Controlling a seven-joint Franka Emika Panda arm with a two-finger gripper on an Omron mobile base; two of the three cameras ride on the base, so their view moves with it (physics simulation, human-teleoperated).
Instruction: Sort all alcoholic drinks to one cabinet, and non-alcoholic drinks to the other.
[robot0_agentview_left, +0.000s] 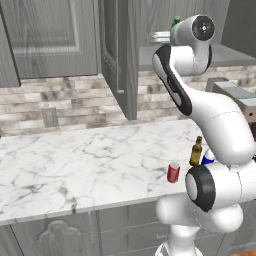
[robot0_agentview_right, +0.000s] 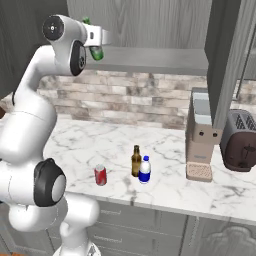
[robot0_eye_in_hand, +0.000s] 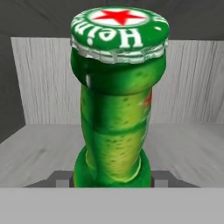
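Gripper (robot0_agentview_right: 98, 46) is clamping the green bottle (robot0_eye_in_hand: 118, 113) high on its body, jaws closed against the glass on either side; I am seeing the neck and red-starred cap rising straight ahead in the hand view. I am holding the bottle up at the open upper cabinet (robot0_agentview_right: 150, 60), with its grey shelf floor and back wall lying just beyond the glass.

Remaining on the counter (robot0_agentview_left: 75, 160) are the amber-brown bottle (robot0_agentview_right: 136, 161), the white plastic bottle (robot0_agentview_right: 145, 170) just beside it and possibly touching, and the red soda can (robot0_agentview_right: 100, 175) standing a little apart. A coffee machine (robot0_agentview_right: 202, 135) and a toaster (robot0_agentview_right: 242, 140) are standing further right.

I am judging the green bottle to be rigid, smooth and breakable, fairly heavy for its slim shape, and top-tall enough to tip if released off-level. The body is offering the surest hold; the tapered neck would be slipping more readily. I am assessing the amber bottle as handling alike. The can and plastic bottle are looking lighter and more forgiving, each best taken mid-body.
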